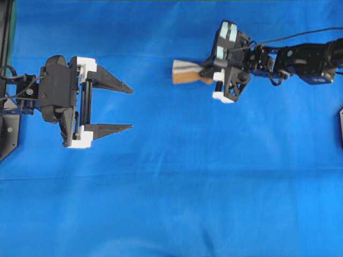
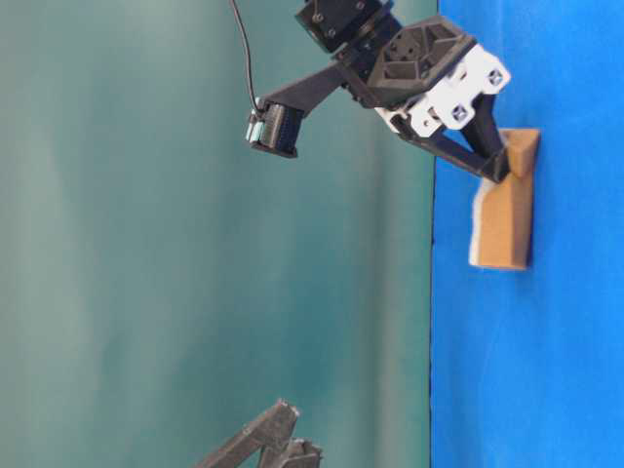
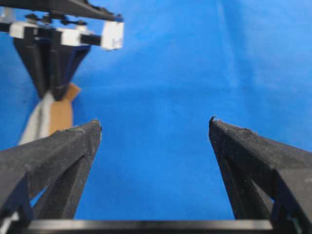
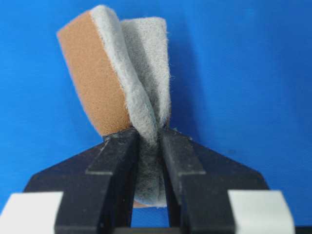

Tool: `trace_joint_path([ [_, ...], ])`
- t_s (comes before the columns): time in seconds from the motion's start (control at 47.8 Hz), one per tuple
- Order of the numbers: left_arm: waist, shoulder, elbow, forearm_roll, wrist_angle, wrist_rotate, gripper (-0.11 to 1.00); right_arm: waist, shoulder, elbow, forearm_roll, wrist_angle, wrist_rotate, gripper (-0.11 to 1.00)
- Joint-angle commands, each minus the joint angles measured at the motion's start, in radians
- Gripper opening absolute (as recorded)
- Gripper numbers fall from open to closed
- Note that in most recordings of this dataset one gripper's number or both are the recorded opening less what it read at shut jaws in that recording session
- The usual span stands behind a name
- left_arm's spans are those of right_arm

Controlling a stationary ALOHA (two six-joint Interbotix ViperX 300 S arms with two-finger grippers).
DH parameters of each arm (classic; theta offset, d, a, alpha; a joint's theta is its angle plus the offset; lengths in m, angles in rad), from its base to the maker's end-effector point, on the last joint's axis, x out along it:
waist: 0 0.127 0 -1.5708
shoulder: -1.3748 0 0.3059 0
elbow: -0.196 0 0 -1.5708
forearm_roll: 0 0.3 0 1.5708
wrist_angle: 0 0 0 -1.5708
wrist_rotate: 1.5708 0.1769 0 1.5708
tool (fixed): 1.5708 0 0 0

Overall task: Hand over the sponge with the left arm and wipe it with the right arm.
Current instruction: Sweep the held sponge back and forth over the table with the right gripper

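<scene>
The sponge [image 1: 185, 72] is pinched at one end by my right gripper [image 1: 206, 76], the arm with teal patches, right of centre over the blue cloth. Up close, the right gripper [image 4: 148, 136] is shut on the sponge [image 4: 112, 78], and the grey fuzzy layer is squeezed and folded between the fingers while the orange side faces left. The sponge [image 2: 507, 210] hangs close to the cloth; contact is unclear. My left gripper [image 1: 131, 107] stands wide open and empty at the left, well apart from the sponge. Ahead of its fingertips [image 3: 95, 127], up to the left, are the sponge [image 3: 53, 114] and the right gripper [image 3: 53, 90].
Blue cloth [image 1: 214, 187] covers the whole table. A black base plate [image 1: 8, 134] sits at the left edge, and a cable [image 1: 300, 35] trails from the right arm. A teal wall [image 2: 146, 244] stands beyond the table edge.
</scene>
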Motion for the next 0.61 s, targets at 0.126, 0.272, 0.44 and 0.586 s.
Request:
trace_joint_path([
  [0.126, -0.002, -0.002, -0.009, -0.002, -0.012, 0.000, 0.89, -0.014, -0.011, -0.017, -0.002, -0.008, -0.006, 0.22],
  [0.272, -0.002, -0.003, -0.009, -0.002, -0.012, 0.000, 0.89, 0.032, -0.011, -0.011, 0.000, -0.003, 0.006, 0.22],
  [0.44, -0.002, -0.003, -0.011, -0.002, -0.012, 0.000, 0.89, 0.152, -0.009, 0.002, 0.015, 0.009, 0.023, 0.22],
  [0.586, -0.002, -0.002, -0.011, -0.002, -0.012, 0.000, 0.89, 0.279, -0.012, 0.005, 0.038, 0.023, 0.057, 0.22],
])
